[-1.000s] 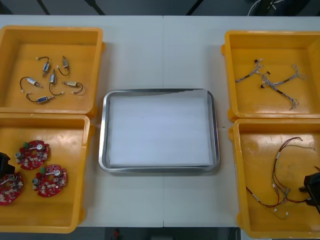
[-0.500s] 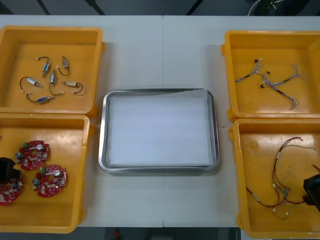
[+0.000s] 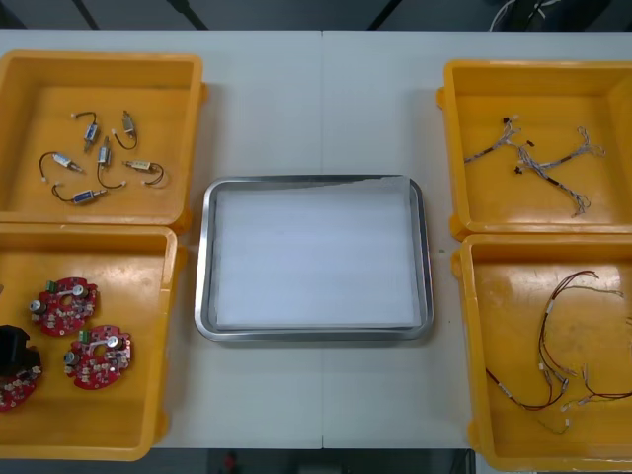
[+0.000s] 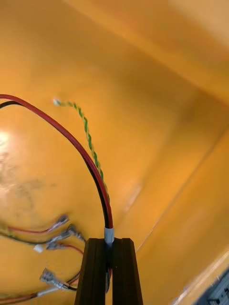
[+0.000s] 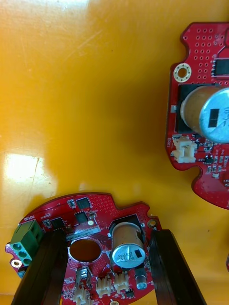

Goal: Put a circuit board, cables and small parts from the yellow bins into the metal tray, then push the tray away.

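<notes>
Here right gripper (image 4: 109, 244) pinches thin red cable (image 4: 81, 152); left gripper (image 5: 107, 234) straddles round board (image 5: 93, 212).

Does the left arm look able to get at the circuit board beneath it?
Probably yes. The left gripper is open right over the circuit board in the yellow bin, a finger toward each side, and nothing lies on top; the neighbouring board sits apart.

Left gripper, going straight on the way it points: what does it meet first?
Most likely the board lying under the open fingers of the left gripper, then the bin floor; depth is unclear.
</notes>
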You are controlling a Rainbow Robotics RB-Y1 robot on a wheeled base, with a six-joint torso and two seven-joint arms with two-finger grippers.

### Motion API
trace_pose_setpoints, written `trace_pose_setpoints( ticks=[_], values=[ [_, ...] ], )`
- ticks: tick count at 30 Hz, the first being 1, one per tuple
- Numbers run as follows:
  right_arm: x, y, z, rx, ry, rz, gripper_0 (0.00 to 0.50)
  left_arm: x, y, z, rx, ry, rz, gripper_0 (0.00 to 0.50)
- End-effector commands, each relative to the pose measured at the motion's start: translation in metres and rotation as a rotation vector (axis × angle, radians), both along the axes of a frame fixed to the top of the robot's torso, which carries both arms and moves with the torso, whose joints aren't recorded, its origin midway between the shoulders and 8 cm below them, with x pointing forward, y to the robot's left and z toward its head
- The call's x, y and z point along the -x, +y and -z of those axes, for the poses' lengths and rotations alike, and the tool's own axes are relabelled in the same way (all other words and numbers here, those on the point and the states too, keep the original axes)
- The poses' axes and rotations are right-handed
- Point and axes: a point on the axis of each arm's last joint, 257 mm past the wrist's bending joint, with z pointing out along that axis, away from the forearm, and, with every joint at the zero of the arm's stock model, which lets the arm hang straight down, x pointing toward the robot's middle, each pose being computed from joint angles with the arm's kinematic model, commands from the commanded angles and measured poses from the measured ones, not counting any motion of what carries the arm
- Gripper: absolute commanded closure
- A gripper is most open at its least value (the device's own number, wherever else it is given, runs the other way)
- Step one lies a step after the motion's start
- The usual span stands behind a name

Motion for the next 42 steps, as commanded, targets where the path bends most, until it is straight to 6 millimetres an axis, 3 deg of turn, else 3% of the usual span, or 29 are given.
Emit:
trace_pose_setpoints(
  ticks=[1,2,3,4,7,10,15,21,28,36,42],
  values=[
    [-0.005,-0.005,-0.042,0.095,-0.064,-0.058,0.5,-0.006,0.012,-0.012,-0.046,-0.008,0.044,0.005],
    [-0.005,-0.005,-0.042,0.095,-0.064,-0.058,0.5,-0.006,0.012,-0.012,-0.046,-0.008,0.044,0.005],
    [-0.004,-0.005,-0.052,0.134,-0.063,-0.081,0.5,-0.006,0.013,-0.012,-0.046,-0.009,0.043,0.096],
    [-0.004,-0.006,-0.055,0.147,-0.061,-0.085,0.5,-0.006,0.013,-0.011,-0.046,-0.008,0.041,0.137],
    [-0.006,-0.005,-0.074,0.205,-0.059,-0.141,0.5,-0.007,0.013,-0.012,-0.046,-0.011,0.042,0.341],
    [-0.017,-0.002,-0.087,0.244,-0.078,-0.232,0.5,-0.007,0.013,-0.012,-0.046,-0.011,0.04,0.458],
    [-0.027,-0.004,-0.102,0.319,-0.082,-0.382,0.5,-0.007,0.013,-0.012,-0.044,-0.011,0.036,0.5],
    [-0.03,-0.006,-0.117,0.382,-0.062,-0.554,0.5,-0.014,0.014,-0.019,-0.054,-0.024,0.041,0.5],
    [-0.028,0.006,-0.127,0.404,-0.054,-0.782,0.5,-0.026,0.02,-0.039,-0.085,-0.05,0.061,0.5],
    [-0.039,0.039,-0.142,0.436,-0.098,-1.108,0.5,-0.026,0.022,-0.07,-0.113,-0.017,0.066,0.5],
    [-0.049,0.065,-0.154,0.497,-0.132,-1.328,0.5,-0.024,0.013,-0.094,-0.088,0.009,0.063,0.5]
  ],
)
